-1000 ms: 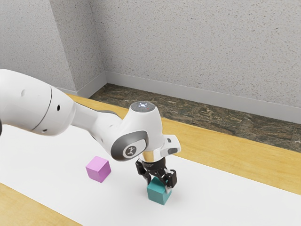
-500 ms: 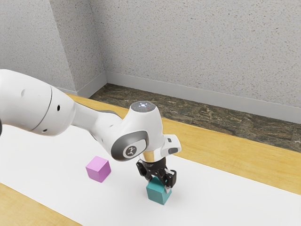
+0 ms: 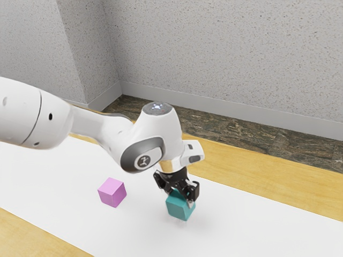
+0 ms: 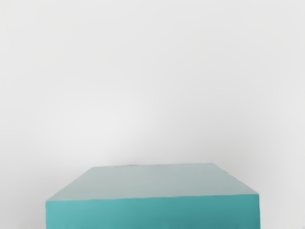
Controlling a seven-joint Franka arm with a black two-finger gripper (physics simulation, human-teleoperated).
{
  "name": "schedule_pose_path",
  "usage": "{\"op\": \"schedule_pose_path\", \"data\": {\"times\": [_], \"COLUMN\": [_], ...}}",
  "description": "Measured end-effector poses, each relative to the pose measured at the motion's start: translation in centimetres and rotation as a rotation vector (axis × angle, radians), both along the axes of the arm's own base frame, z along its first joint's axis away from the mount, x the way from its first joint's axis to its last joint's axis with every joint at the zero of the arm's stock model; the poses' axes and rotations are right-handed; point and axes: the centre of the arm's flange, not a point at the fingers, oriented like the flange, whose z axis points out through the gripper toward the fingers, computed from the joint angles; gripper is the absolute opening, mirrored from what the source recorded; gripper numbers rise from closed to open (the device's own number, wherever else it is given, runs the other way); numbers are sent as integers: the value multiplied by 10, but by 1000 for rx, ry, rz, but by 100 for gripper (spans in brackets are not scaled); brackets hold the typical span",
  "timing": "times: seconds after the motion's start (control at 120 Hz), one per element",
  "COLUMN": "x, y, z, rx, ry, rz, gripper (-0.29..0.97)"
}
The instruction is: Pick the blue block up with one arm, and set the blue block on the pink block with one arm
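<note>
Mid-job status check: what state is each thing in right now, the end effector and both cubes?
black two-finger end effector: shut on the blue-teal cube, pointing down.
blue-teal cube: gripped from two sides, level, seemingly just clear of the white tabletop.
pink cube: resting on the white tabletop, apart from the end effector, nothing on top.

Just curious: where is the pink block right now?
The pink block sits on the white mat, toward the exterior view's left of the blue block the gripper holds.
</note>
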Motion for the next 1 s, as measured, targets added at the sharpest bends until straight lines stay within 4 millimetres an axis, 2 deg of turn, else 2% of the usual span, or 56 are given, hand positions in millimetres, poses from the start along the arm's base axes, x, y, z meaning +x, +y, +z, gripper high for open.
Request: {"op": "schedule_pose_path", "data": {"times": [0.175,0.308,0.558,0.683,0.808,1.0], "x": [-4,-9,-1,-2,-3,-10], "y": [5,13,56,78,99,119], "z": [33,41,65,85,92,122], "rx": [7,21,41,49,60,69], "ry": [-31,-24,-26,-42,-29,-33], "rz": [-15,-24,5,20,30,19], "gripper": [35,35,35,35,35,35]}}
